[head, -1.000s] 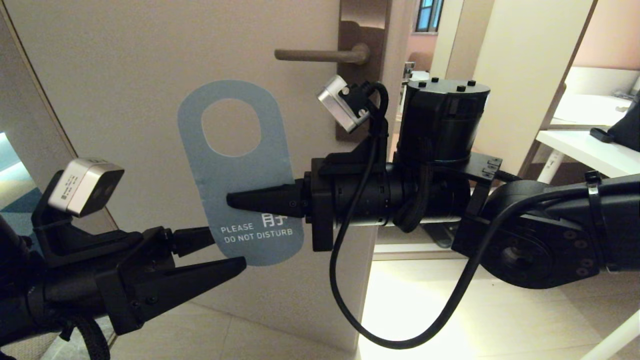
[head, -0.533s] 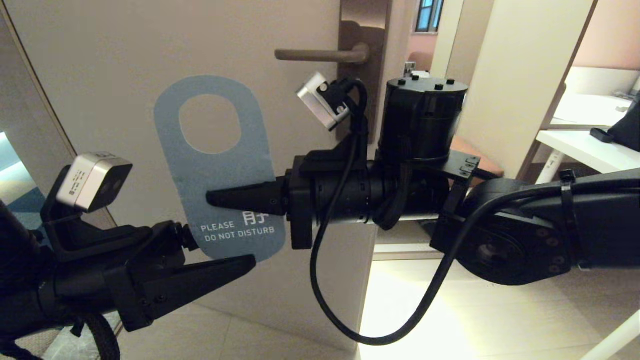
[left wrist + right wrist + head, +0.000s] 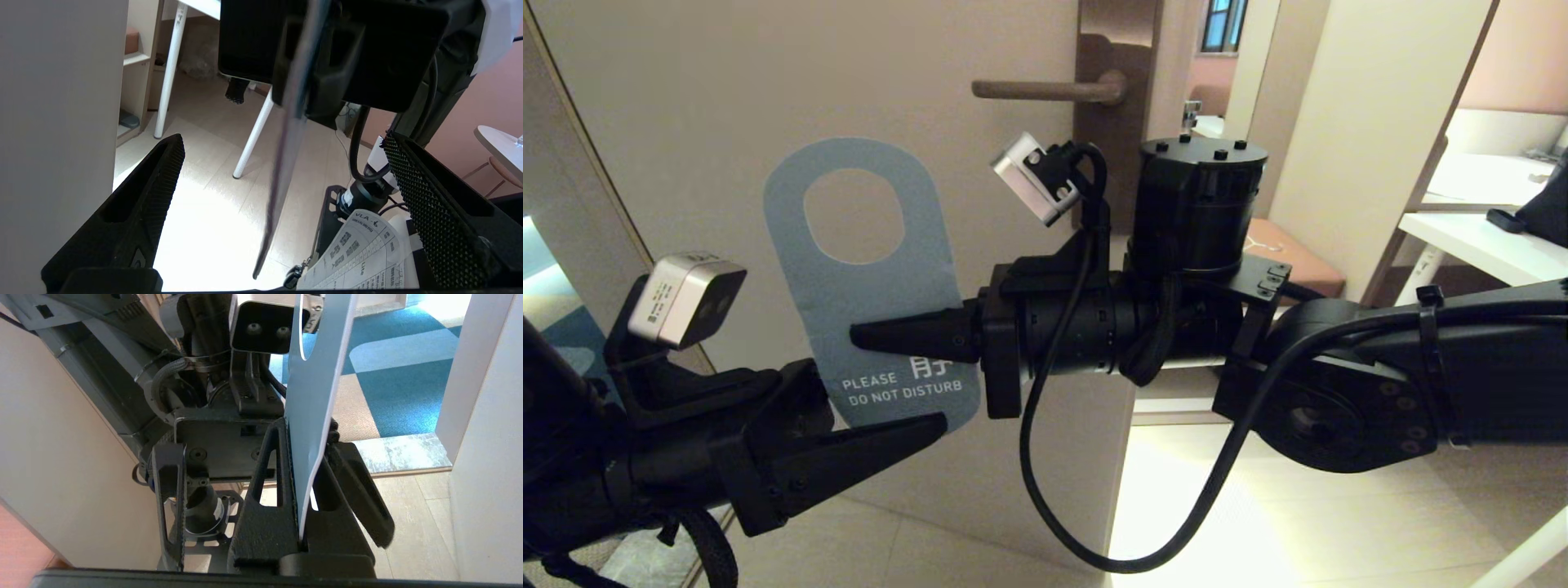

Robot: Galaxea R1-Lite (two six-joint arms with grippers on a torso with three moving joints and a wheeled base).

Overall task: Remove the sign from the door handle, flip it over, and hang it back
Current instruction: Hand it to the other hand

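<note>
Head view, sign: the slate-blue sign (image 3: 862, 286) is off the door handle (image 3: 1045, 89), held upright in front of the door (image 3: 727, 98), below and to the left of the lever, its large hole at the top and "PLEASE DO NOT DISTURB" facing the camera.
Head view, right end effector: the right end effector (image 3: 870, 336) reaches in level from the right and is clenched on the sign's lower half, just above the lettering.
Head view, left end effector: the left end effector (image 3: 886, 408) comes from the lower left, released and spread wide, with one finger (image 3: 882, 437) in front of the sign's bottom edge; the other is hidden behind the sign.
Head view, door handle: bare bronze lever, horizontal on its tall backplate (image 3: 1117, 49), well above both arms.

Left wrist view, sign: the sign (image 3: 288, 159) is seen edge-on, hanging between the two spread textured fingers (image 3: 147, 196); it touches neither.
Left wrist view, background: pale floor (image 3: 212, 228) and a white leg (image 3: 253, 134) of a surface beyond.

Right wrist view, sign: the sign (image 3: 314, 396) stands up from the closed fingers (image 3: 269, 486), pinched across its lower half, blue face showing.
Right wrist view, background: the left arm (image 3: 212, 375) is opposite; blue carpet (image 3: 392, 367) lies past the doorway.
</note>
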